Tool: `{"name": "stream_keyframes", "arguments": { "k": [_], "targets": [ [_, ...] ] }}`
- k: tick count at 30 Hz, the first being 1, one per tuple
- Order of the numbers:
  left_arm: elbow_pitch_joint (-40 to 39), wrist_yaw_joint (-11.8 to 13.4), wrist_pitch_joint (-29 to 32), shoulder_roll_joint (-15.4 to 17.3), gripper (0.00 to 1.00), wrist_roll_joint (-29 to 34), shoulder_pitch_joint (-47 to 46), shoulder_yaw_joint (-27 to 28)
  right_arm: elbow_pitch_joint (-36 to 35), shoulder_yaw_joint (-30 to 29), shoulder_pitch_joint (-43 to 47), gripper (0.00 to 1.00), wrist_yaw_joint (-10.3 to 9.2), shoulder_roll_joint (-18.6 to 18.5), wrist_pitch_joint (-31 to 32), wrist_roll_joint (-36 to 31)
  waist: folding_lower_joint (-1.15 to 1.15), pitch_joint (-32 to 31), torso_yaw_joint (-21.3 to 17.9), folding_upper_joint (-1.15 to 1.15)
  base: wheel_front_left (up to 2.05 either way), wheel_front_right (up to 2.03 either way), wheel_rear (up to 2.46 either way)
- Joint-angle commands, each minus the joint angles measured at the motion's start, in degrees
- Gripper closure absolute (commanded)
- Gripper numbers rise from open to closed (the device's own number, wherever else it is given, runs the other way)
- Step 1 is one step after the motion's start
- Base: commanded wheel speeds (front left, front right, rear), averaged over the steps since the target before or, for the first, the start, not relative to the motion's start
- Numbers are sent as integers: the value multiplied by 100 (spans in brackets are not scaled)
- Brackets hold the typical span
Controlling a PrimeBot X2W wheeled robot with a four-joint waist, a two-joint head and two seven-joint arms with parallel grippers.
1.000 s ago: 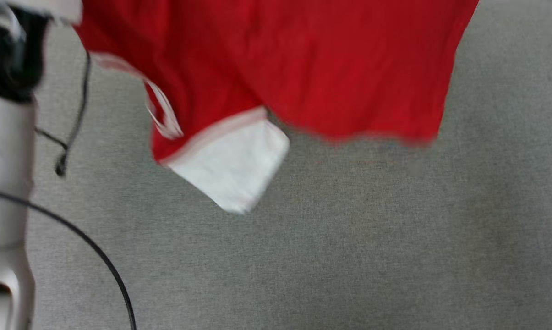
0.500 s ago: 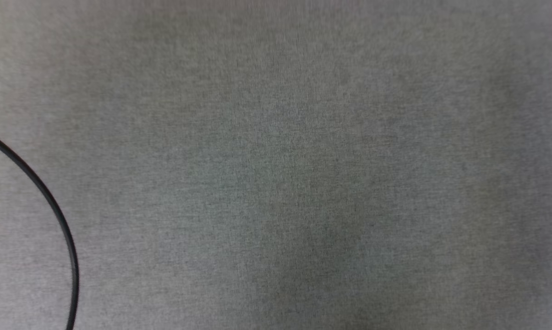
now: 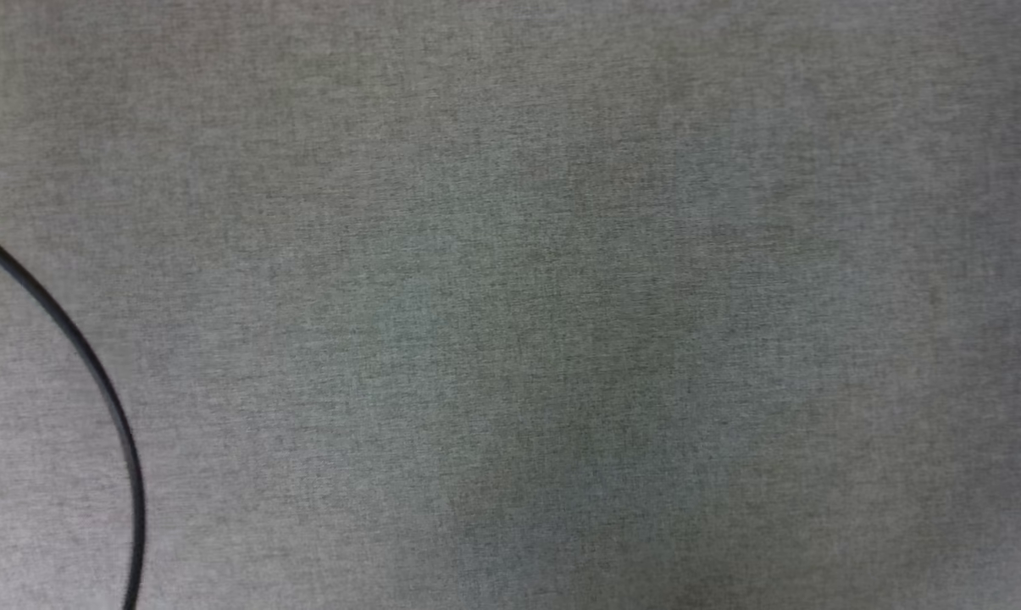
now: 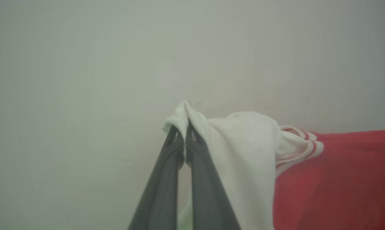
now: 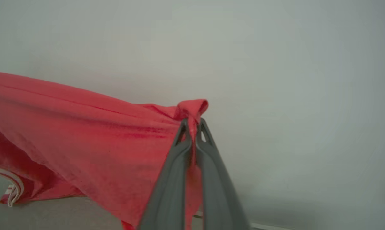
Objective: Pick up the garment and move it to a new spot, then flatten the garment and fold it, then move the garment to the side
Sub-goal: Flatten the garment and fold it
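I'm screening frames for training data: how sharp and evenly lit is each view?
Head view: grey surface slightly soft, darker shadow patch lower centre. Left wrist view: fingers fairly crisp, garment smeared, backdrop hazy. Right wrist view: garment soft, backdrop pale and washed out.

light: soft, even | wrist views hazy | faint central shadow

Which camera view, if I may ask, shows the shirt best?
The right wrist view: the shirt spreads widely there, a red edge pinched in the right claw. The left wrist view gives its white sleeve, pinched by the left claw. The head view gives grey surface and a cable.
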Motion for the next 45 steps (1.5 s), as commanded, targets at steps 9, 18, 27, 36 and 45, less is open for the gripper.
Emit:
{"name": "stream_keyframes", "arguments": {
  "k": [9,18,27,36,45],
  "targets": [
    [-98,5,-353,-1,100,-848,1663,-619,319,681,1334,100,-5,-271,-76,310,-1,-463,116,0,0,0,0],
    [-824,89,-447,74,100,-1025,4304,-565,5,1020,3603,100,-7,-484,-498,647,-1,-1469,142,0,0,0,0],
    [-1977,440,-451,-168,100,-944,7057,93,-793,892,5748,100,-9,-708,-460,954,-1,-2413,149,0,0,0,0],
    [-3393,1217,-173,-219,100,-1097,9574,238,-2264,-19,8358,100,-12,-517,56,800,-1,-3327,271,0,0,0,0],
    [-4701,1736,481,-66,100,-1236,10622,181,-3570,-922,9948,100,-11,13,787,488,-1,-3614,463,0,0,0,0]
  ]
}}
